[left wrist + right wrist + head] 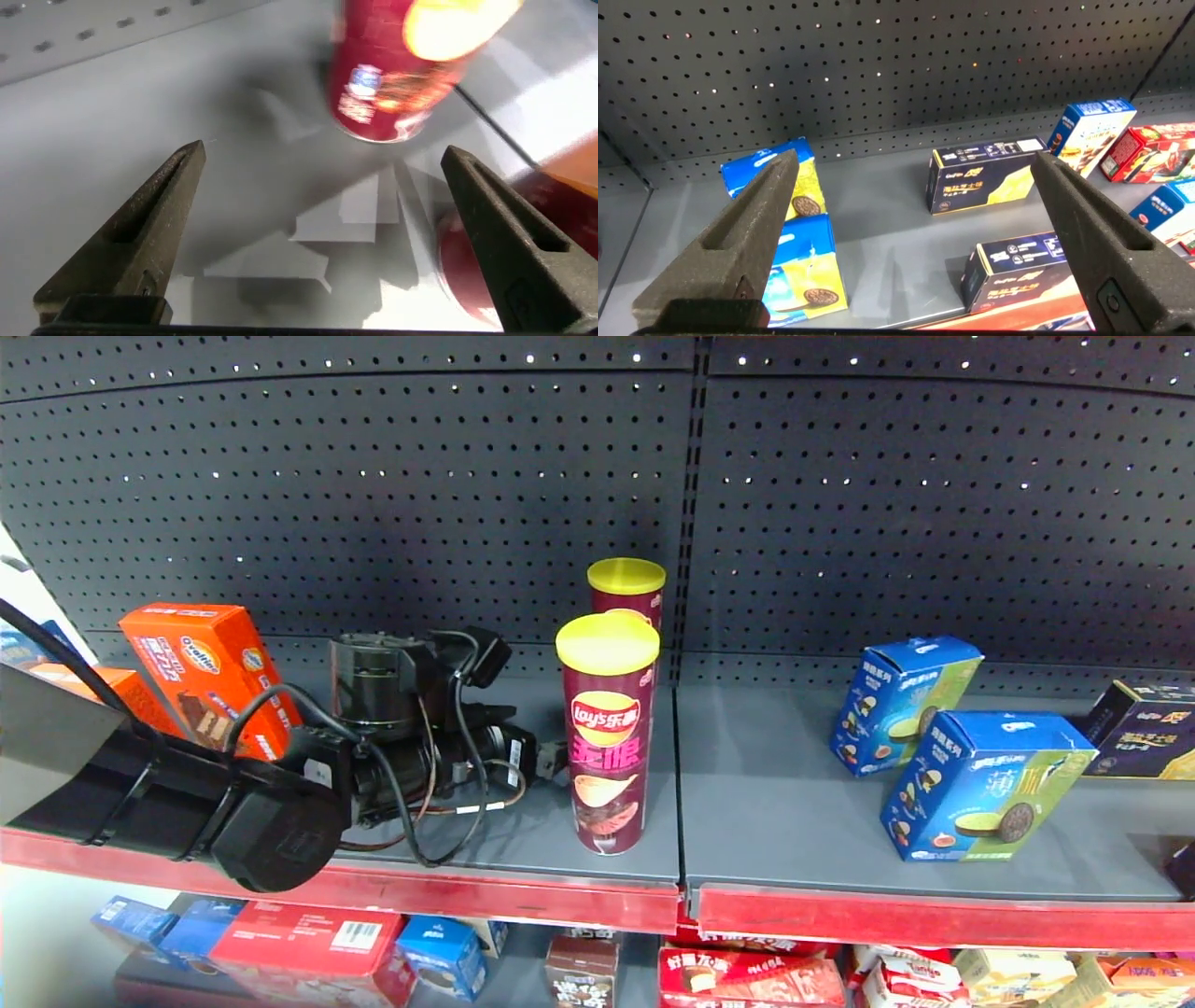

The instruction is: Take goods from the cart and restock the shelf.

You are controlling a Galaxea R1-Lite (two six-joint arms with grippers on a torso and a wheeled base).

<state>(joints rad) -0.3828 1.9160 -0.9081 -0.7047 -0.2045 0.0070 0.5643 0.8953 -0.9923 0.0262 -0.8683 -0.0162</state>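
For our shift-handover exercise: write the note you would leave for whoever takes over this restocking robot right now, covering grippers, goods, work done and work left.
Left gripper: open, empty, low over the shelf, left of the front chip can, apart from it.
Right gripper: open, empty, facing blue cookie boxes and dark boxes.
Done: front chip can and rear chip can stand upright, one behind the other.
Left: probably withdraw the left arm, then fetch more goods from the cart.
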